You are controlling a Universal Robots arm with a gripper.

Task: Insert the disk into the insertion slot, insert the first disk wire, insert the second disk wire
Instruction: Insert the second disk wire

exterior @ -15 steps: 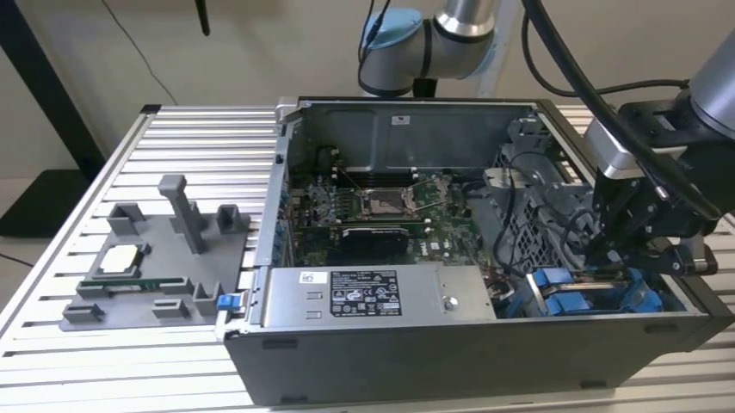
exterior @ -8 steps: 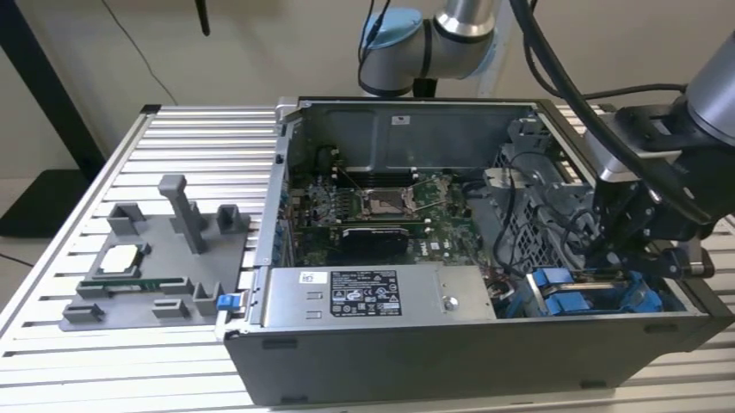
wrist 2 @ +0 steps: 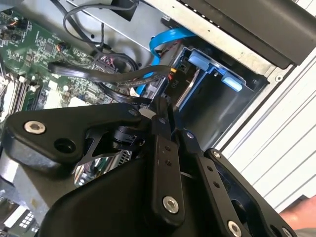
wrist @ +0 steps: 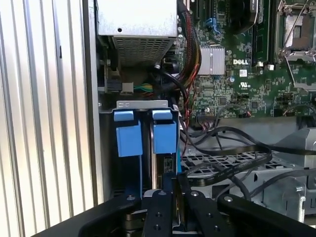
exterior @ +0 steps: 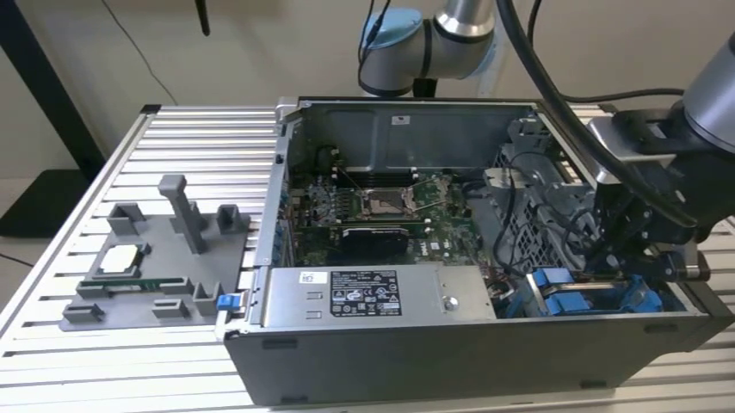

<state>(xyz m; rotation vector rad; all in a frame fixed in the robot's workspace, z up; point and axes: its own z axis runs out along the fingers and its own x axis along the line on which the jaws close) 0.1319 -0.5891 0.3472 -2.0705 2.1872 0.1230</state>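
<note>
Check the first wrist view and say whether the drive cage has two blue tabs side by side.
Yes, two blue tabs sit side by side.

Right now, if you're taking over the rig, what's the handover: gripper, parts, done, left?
Gripper: low inside the case, directly over the exposed end of the disk. It is shut.
Disk: in its blue carrier, sitting in the insertion slot, beside a second blue carrier.
Done: disk insertion looks complete.
Left: both disk wires. Black cables lie across the cage next to the gripper, and neither wire can be seen plugged into the disk.
</note>
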